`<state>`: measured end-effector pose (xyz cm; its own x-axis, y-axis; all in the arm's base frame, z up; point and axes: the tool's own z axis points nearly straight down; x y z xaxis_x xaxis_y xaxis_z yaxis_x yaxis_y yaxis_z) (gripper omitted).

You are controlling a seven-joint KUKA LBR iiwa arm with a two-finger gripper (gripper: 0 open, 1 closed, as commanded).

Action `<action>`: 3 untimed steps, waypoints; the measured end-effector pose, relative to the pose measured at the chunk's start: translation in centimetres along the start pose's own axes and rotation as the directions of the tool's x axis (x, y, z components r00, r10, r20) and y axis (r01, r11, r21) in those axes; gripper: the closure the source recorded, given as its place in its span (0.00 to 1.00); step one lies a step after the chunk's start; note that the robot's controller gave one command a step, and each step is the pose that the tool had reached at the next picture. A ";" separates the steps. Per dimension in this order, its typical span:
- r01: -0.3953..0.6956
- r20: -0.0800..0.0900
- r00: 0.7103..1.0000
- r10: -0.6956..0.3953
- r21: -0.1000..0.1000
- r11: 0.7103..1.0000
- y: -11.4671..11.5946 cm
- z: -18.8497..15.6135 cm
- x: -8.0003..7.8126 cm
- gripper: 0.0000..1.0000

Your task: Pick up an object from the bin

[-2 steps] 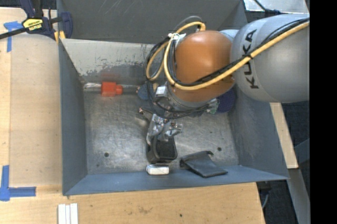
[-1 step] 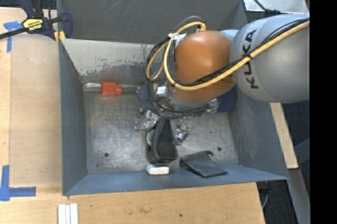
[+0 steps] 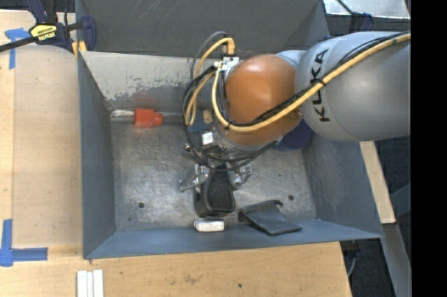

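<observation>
My gripper (image 3: 216,170) hangs low over the front middle of the bin, under the arm's orange dome. Right beneath it lies a black oblong thing (image 3: 220,198), its upper end hidden by the gripper; whether the two touch I cannot tell. A small white block (image 3: 209,224) rests against the front wall just below the black thing. To its right lies a dark flat piece (image 3: 271,219).
A clear tube with a red cap (image 3: 143,118) lies at the back left, along the foot of the back wall. A blue thing (image 3: 297,139) peeks out behind the arm at the right. The arm covers the bin's back right part.
</observation>
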<state>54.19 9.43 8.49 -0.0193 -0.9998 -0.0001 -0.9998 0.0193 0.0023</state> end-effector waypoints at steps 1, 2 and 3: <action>0.321 -0.004 0.947 -0.321 0.000 0.947 -0.6 0.5 -1.2 0.00; 0.319 -0.005 0.948 -0.319 0.003 0.948 -0.8 0.4 -1.2 1.00; 0.637 -0.001 0.771 -0.637 0.004 0.771 -1.8 -17.2 1.2 1.00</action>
